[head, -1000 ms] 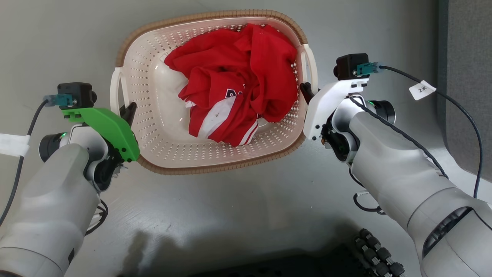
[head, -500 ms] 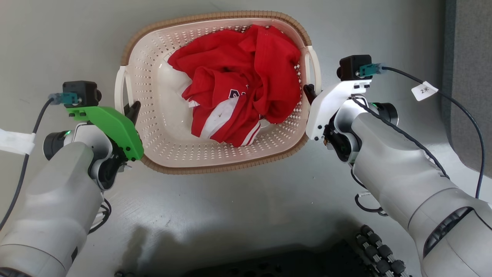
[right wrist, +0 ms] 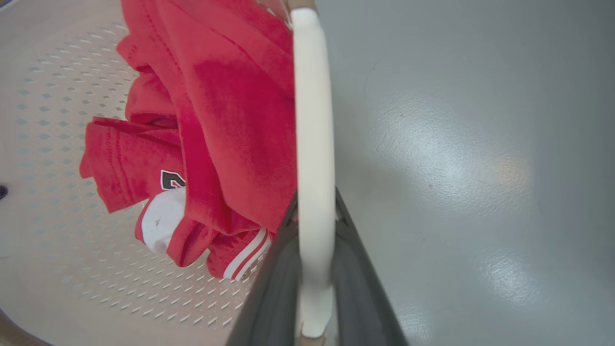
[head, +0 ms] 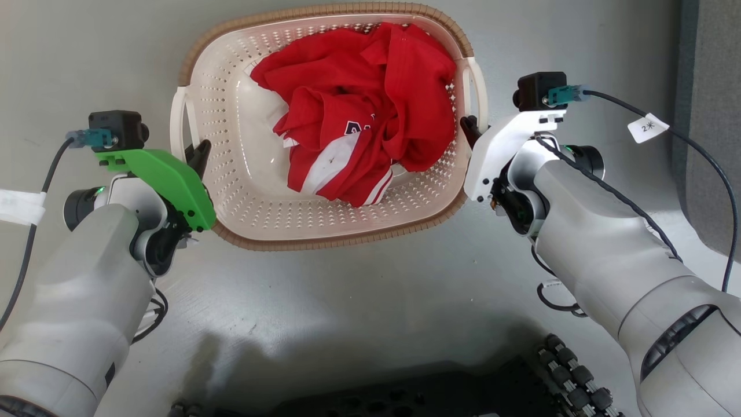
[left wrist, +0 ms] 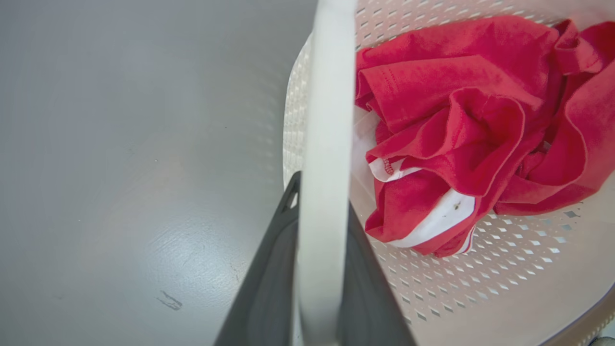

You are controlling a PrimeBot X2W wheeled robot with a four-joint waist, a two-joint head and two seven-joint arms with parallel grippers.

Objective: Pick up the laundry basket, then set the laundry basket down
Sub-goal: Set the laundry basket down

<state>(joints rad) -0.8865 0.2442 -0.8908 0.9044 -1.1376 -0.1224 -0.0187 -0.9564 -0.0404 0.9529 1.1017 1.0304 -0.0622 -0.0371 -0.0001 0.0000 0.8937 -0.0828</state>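
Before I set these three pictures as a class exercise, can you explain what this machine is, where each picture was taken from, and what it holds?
This is a wheeled robot with two arms. The wide picture comes from a camera on its head, looking down at a grey floor. The other two come from cameras on its wrists, looking along each arm's dark fingers. Before it is a cream laundry basket with a brown rim, holding a crumpled red shirt. The left tool is shut on the basket's left handle and the right tool on the right handle: each wrist picture shows the fingers either side of a white loop.
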